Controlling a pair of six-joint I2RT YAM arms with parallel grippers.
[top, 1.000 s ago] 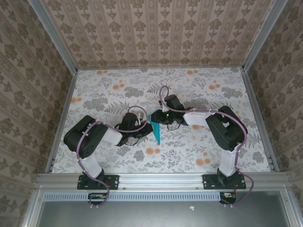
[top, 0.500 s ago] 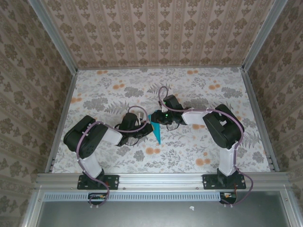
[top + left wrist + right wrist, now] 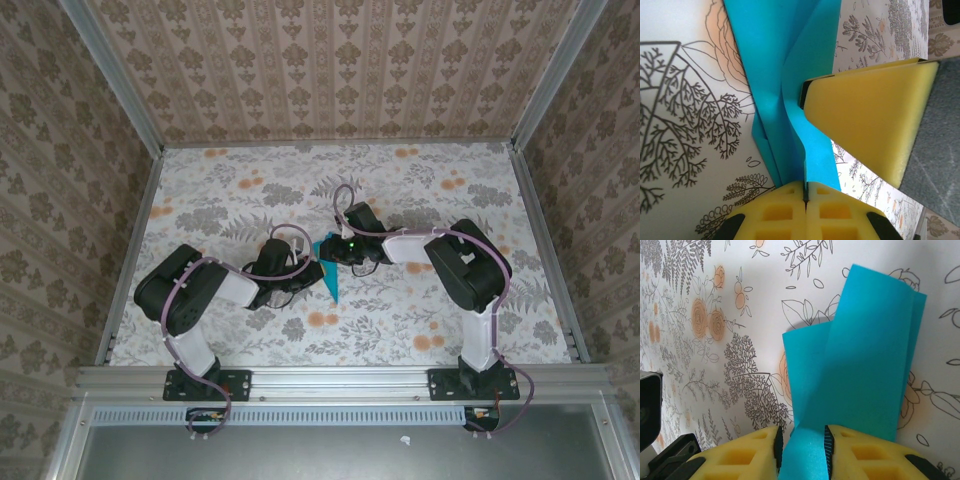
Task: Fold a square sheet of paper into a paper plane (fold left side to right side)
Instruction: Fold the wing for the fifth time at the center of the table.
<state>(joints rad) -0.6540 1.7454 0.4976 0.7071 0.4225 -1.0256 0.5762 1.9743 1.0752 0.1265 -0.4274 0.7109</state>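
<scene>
Widest is the flowered counter [image 3: 430, 190], and our left arm [image 3: 190, 290] and right arm [image 3: 465, 265] reach in to meet at its middle. There the cyan paper plane [image 3: 329, 281] rests, narrow, its tip toward the near edge. The left fingers [image 3: 775, 212] are pressed together on a raised flap, we judge to stop the layers sliding. The right fingers [image 3: 860, 457] stand part open around the other flap (its edge runs up between them), likely ready to draw it across for the crease.
</scene>
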